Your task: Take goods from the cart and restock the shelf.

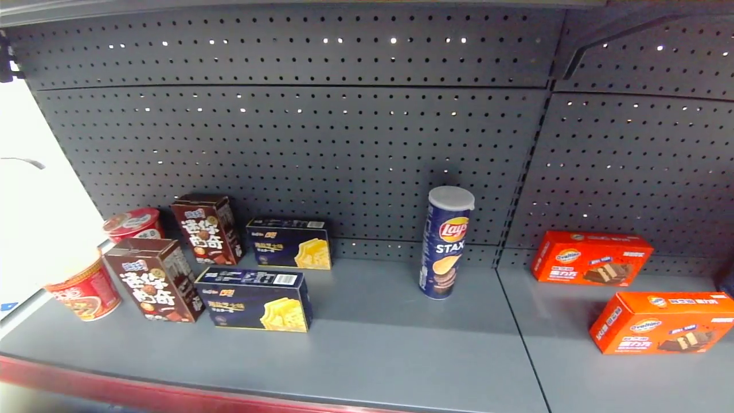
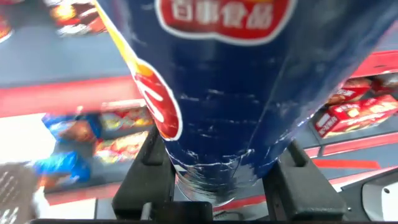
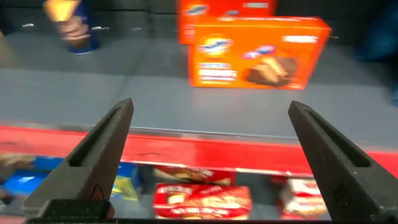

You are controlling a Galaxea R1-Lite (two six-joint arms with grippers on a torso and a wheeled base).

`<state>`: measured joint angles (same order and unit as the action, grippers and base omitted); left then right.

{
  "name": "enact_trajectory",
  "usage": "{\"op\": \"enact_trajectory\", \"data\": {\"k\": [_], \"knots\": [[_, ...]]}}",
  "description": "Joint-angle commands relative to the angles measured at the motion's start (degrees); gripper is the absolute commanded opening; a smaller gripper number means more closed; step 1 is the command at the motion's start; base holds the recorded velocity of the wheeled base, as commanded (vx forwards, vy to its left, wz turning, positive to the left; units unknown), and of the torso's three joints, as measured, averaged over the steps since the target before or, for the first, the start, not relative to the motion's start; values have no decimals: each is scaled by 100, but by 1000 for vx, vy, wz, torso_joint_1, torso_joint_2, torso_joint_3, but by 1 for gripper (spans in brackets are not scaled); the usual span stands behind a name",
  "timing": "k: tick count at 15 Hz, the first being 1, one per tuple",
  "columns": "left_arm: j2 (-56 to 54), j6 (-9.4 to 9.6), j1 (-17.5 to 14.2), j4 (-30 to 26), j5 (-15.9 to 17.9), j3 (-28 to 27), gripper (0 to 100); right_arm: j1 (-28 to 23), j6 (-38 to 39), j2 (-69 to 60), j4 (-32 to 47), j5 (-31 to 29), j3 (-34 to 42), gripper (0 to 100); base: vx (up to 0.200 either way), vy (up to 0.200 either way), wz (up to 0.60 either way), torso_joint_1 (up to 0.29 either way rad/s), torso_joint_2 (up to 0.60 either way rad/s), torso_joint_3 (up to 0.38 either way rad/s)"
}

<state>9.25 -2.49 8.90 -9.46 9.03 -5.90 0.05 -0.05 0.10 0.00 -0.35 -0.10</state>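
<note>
Left wrist view: left gripper (image 2: pixel 222 152) clamps the dark blue cardboard crisp tube (image 2: pixel 239 81), seemingly near its end, likely light, slick, crushable; right gripper (image 3: pixel 211 109) stands apart.

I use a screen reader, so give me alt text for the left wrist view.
A dark blue chip canister, seen close up, is clamped between the black fingers of the left gripper. Behind it, blurred, are red-edged shelves holding red boxes.
</note>
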Motion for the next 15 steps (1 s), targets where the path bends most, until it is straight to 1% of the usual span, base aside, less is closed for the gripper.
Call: {"op": "enact_trajectory", "data": {"k": [1, 5, 6, 7, 8, 9, 13, 15], "knots": [[103, -15, 94, -3, -24, 1, 0, 4, -4, -1, 0, 0, 1, 100, 0, 0, 0, 0, 0, 0], [68, -33, 77, 6, -51, 1, 0, 4, -21, -1, 0, -9, 1, 100, 0, 0, 0, 0, 0, 0], [68, -173, 86, 6, -51, 1, 0, 4, -21, -1, 0, -9, 1, 100, 0, 0, 0, 0, 0, 0], [50, -314, 94, 23, -33, 1, 0, 4, -21, -1, 0, -9, 1, 100, 0, 0, -600, 2, -2, -7], [50, -314, 94, 23, -33, 1, 0, 4, -21, -1, 0, -9, 1, 100, 0, 0, 0, 0, 0, 0], [-46, -498, 94, 23, -42, 1, 0, 4, -21, -1, 0, 0, 1, 100, 0, 0, 0, 0, 0, 0], [-231, -534, 59, 23, -68, -8, 0, 4, -30, 8, 0, 9, 1, 100, 0, 0, 0, 0, 0, 0], [-231, -542, 68, 23, -183, -8, 0, -75, -180, 192, 35, -149, -25, 100, 0, 0, 0, 0, 0, 0]]}}
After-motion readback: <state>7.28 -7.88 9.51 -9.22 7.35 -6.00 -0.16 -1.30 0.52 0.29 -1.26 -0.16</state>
